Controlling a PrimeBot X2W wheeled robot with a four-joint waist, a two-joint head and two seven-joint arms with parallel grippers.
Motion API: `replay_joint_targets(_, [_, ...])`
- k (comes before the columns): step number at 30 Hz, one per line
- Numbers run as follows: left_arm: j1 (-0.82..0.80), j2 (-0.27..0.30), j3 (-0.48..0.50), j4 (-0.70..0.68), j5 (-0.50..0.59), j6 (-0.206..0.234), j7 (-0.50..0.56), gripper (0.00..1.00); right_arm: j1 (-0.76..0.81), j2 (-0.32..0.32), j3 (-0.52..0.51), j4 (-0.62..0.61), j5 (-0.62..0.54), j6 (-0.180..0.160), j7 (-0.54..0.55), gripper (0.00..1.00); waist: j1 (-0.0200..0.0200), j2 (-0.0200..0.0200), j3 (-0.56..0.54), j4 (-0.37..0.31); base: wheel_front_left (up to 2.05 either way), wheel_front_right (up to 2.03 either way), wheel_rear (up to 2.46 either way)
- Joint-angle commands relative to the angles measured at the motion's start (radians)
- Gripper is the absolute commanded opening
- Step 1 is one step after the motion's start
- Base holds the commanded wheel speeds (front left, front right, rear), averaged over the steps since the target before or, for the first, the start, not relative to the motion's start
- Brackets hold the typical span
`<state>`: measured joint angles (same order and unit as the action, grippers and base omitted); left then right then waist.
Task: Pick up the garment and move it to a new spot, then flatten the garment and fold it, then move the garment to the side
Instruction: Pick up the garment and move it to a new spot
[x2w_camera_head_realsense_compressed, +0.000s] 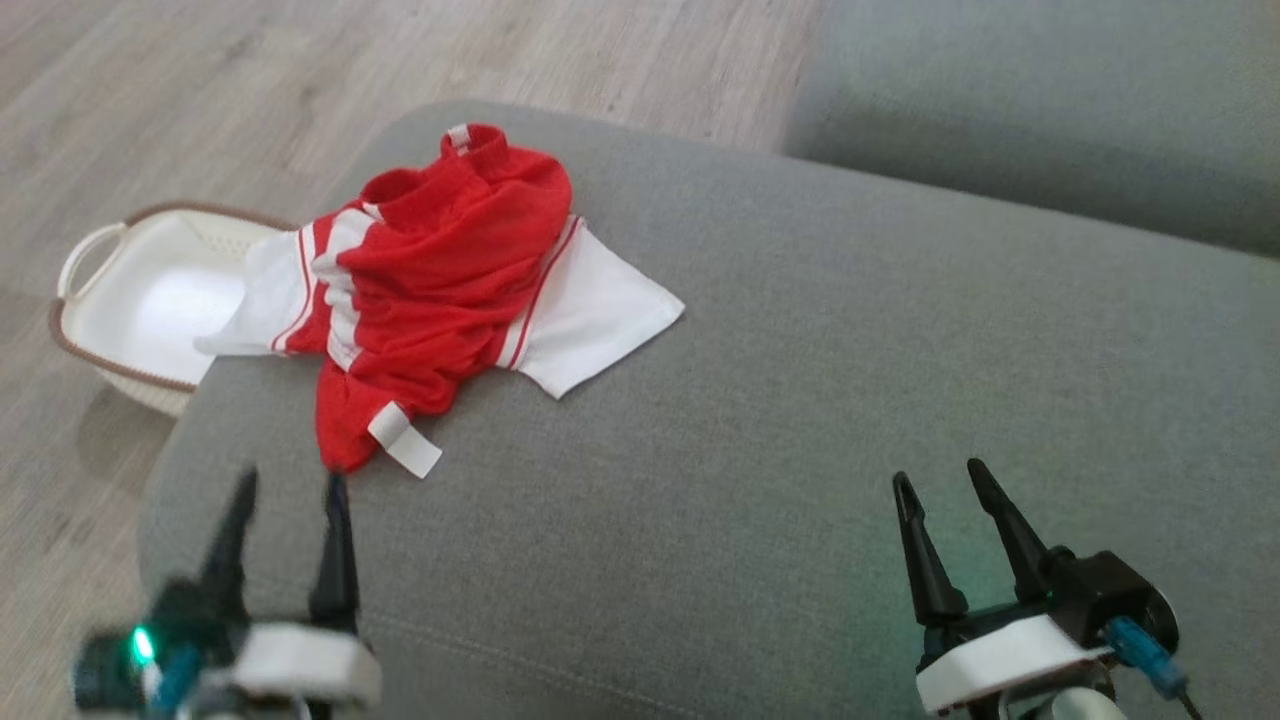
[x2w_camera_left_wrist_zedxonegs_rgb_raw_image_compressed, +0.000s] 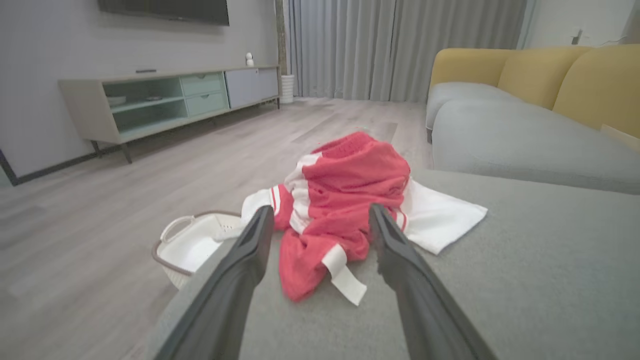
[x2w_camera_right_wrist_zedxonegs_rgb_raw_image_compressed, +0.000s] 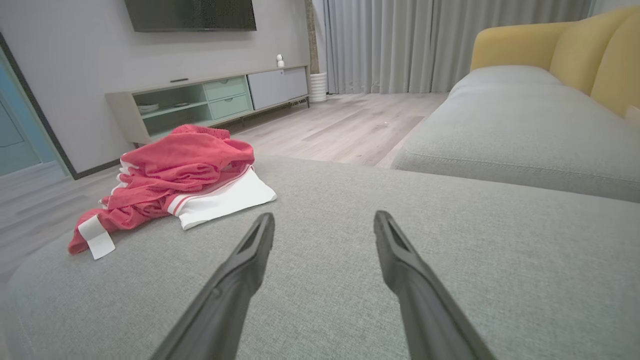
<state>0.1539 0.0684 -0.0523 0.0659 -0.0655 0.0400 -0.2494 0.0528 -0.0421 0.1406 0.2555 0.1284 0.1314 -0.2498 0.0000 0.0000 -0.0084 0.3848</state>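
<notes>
A crumpled red-and-white garment (x2w_camera_head_realsense_compressed: 440, 270) is bunched at the left edge of the woven grey cushion (x2w_camera_head_realsense_compressed: 800, 400). The left gripper (x2w_camera_head_realsense_compressed: 291, 478) and right gripper (x2w_camera_head_realsense_compressed: 939, 472) are held spread and empty over bare fabric.

Pale wood-look plank floor (x2w_camera_head_realsense_compressed: 200, 80). Grey fabric sofa seat (x2w_camera_head_realsense_compressed: 800, 400) in foreground, second grey cushion (x2w_camera_head_realsense_compressed: 1050, 100) beyond it, yellow backrests (x2w_camera_left_wrist_zedxonegs_rgb_raw_image_compressed: 550, 75) behind. Grey wall (x2w_camera_right_wrist_zedxonegs_rgb_raw_image_compressed: 75, 75) with dark screen (x2w_camera_right_wrist_zedxonegs_rgb_raw_image_compressed: 190, 15) mounted high. Low TV cabinet (x2w_camera_right_wrist_zedxonegs_rgb_raw_image_compressed: 210, 100) below it, with pale green shelves and drawers and a grey door. Floor-length grey curtains (x2w_camera_right_wrist_zedxonegs_rgb_raw_image_compressed: 425, 45), white cylinder (x2w_camera_right_wrist_zedxonegs_rgb_raw_image_compressed: 318, 86) beside them. Teal door (x2w_camera_right_wrist_zedxonegs_rgb_raw_image_compressed: 15, 140) at far left. Soft even light.
</notes>
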Motion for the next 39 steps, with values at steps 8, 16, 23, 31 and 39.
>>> replay_joint_targets(8, [-0.491,0.159,0.041,0.021,0.034,-0.12,-0.012,1.0,-0.134,-0.027,-0.028,-0.053,-0.073,-0.001,-0.012,1.0,0.0,0.0,0.199,-0.066,0.0,0.0,0.0])
replay_joint_targets(16, [-0.961,0.283,-0.084,0.368,-0.027,-0.169,0.19,1.0,-0.193,-0.067,-0.105,-0.133,-0.102,-0.001,-0.012,1.0,0.0,0.0,0.34,-0.14,0.0,0.0,0.0])
replay_joint_targets(23, [-1.189,0.32,-0.163,0.666,-0.112,-0.17,0.392,1.0,-0.21,-0.085,-0.113,-0.171,-0.11,-0.001,-0.012,1.0,0.0,0.0,0.409,-0.198,0.0,0.0,0.0])
replay_joint_targets(31, [-1.306,0.371,-0.256,0.896,-0.186,-0.17,0.492,1.0,-0.217,-0.1,-0.112,-0.19,-0.103,-0.001,-0.012,1.0,0.0,0.0,0.453,-0.262,0.0,0.0,0.0])
replay_joint_targets(39, [-1.331,0.395,-0.306,1.017,-0.213,-0.171,0.483,0.0,-0.223,-0.091,-0.107,-0.19,-0.103,-0.001,-0.012,1.0,0.0,0.0,0.476,-0.296,0.0,0.0,0.0])
